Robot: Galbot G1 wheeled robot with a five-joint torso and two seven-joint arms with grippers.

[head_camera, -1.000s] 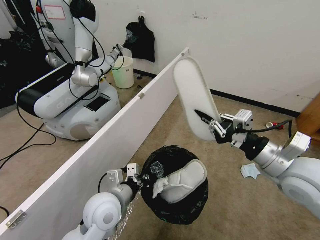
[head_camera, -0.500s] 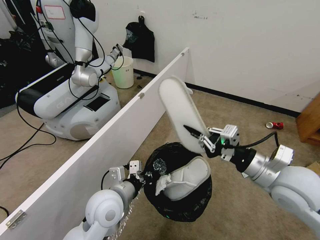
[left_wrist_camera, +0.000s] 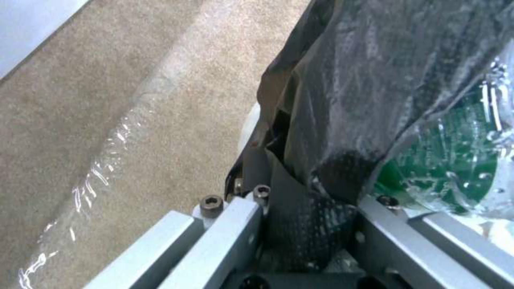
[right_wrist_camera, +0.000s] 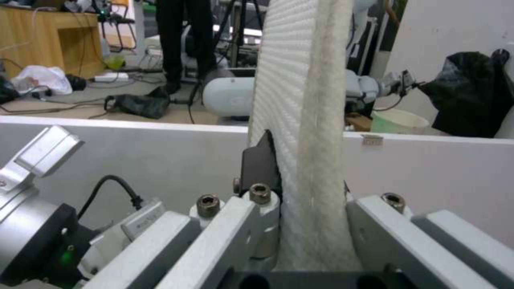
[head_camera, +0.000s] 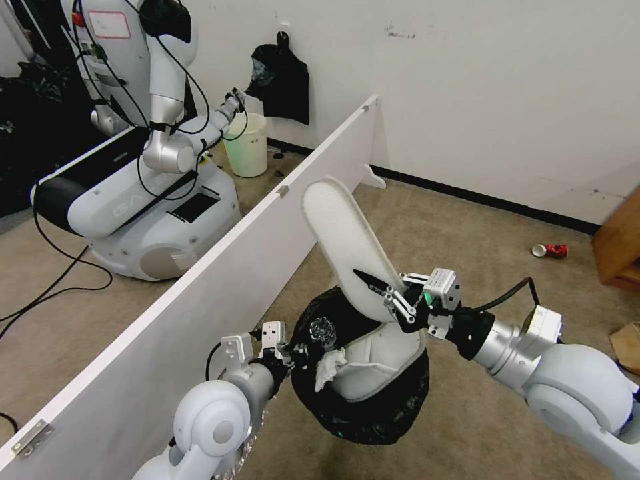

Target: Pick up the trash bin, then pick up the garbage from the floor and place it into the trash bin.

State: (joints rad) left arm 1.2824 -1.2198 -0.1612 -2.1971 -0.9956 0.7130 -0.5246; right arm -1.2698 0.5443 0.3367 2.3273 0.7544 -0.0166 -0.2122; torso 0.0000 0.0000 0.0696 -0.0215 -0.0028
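Biggest thing here is the long white partition board (head_camera: 200, 293) running diagonally from near-left up toward the far wall, so the left side of the workspace is basically a hard edge, while the beige low-pile carpet (head_camera: 467, 220) to the right is wide open out to the black baseboard. The trash bin (head_camera: 363, 407) hangs off the floor just beside that board, round, with a crinkly black bag folded over its rim, and it's pretty full: a white slipper (head_camera: 373, 363) with a padded strap lies inside, plus a crumpled white tissue (head_camera: 328, 368) and a scrunched clear plastic bottle (head_camera: 323, 330). The left gripper (head_camera: 288, 352) is clamped onto the bin's rim on the board side; the left wrist view shows the glossy black bag (left_wrist_camera: 343, 100) pinched between its jaws. The right gripper (head_camera: 381, 293) is closed on the heel end of a second white slipper (head_camera: 343, 243), flat textured sole, tilted up and away right above the bin opening. A red can (head_camera: 551, 251) lies well apart near the baseboard.
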